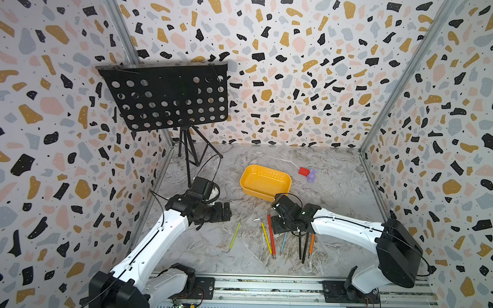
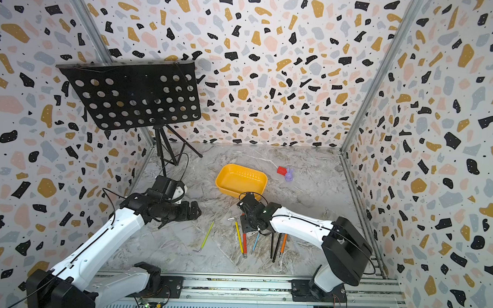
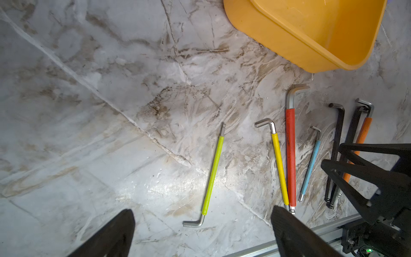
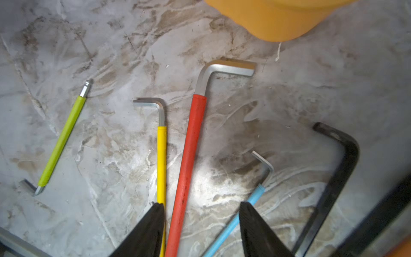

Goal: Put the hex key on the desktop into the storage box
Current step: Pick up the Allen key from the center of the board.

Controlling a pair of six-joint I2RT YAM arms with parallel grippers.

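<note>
While both open, left hand (image 3: 202, 210) and right hand (image 4: 201, 205) over veined marble desktop (image 1: 336, 220), terrazzo-papered walls (image 1: 298, 77) around.

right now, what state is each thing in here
storage box, upright, empty
red hex key, flat on desktop
yellow hex key, flat
lime hex key, flat
blue hex key, flat
orange hex key, lying
black hex keys, lying
left gripper, open, empty
right gripper, open over red hex key
</note>
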